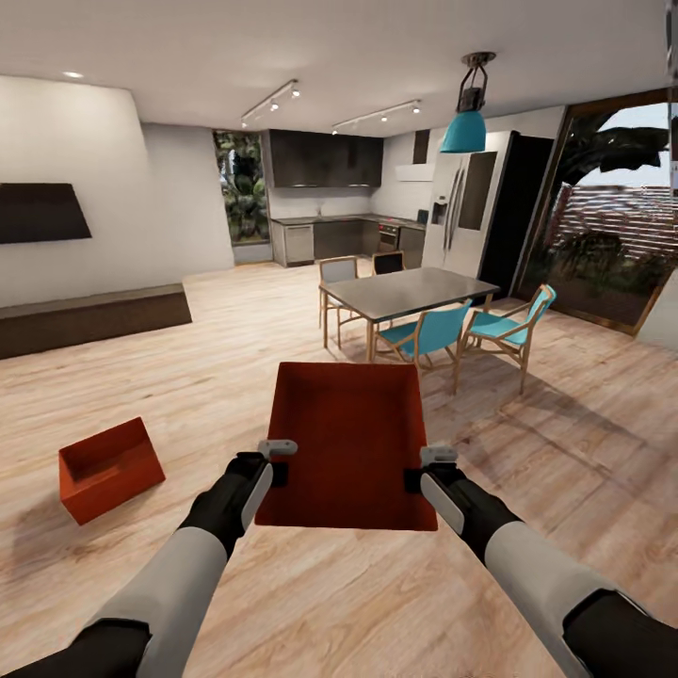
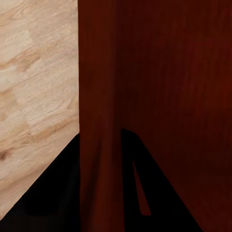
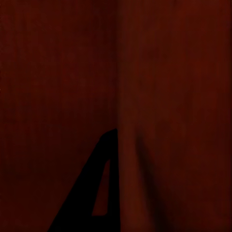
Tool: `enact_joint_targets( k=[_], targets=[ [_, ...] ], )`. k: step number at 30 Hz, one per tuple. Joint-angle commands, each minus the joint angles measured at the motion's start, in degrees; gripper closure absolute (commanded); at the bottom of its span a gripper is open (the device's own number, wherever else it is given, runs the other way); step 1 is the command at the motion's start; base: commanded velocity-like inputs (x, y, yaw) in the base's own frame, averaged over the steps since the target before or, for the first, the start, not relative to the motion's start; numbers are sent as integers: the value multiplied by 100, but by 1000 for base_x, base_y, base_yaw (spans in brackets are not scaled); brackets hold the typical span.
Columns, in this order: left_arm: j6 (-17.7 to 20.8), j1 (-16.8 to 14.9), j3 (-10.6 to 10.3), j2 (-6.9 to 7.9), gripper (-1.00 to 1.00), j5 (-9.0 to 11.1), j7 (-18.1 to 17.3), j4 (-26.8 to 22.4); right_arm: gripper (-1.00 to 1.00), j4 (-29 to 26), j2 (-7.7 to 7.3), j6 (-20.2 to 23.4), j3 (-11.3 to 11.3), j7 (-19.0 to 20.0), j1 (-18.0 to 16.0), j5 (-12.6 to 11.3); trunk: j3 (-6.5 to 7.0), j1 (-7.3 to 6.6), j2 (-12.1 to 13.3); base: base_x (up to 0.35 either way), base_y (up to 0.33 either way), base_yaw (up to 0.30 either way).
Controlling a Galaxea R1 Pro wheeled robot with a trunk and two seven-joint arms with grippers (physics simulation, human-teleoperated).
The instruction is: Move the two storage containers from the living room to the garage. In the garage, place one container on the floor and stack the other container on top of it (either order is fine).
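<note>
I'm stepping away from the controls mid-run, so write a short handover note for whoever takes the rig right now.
Left gripper: shut on the left wall of the carried storage container.
Right gripper: shut on its right wall. The container is held between both arms, open side up.
Second storage container: lying tilted on the wood-plank floor to the robot's left, not held.
Location: open room with a dining table, teal chairs and a kitchen beyond; no garage in sight.
Done: one container lifted.
Left: carry it to the garage floor, return for the second, stack it on top.
</note>
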Motion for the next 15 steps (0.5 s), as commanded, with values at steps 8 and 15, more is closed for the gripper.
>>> enact_joint_targets(
  k=[8, 15],
  targets=[
    [176, -1, -26, 68, 100, -121, 55, 310, 100, -24, -96, 9, 53, -74, -14, 118, -12, 4, -14, 0, 0, -281],
    [177, -1, -29, 69, 100, -121, 52, 310, 100, -26, -96, 9, 53, -74, -14, 118, -12, 4, -14, 0, 0, -281]
  ],
)
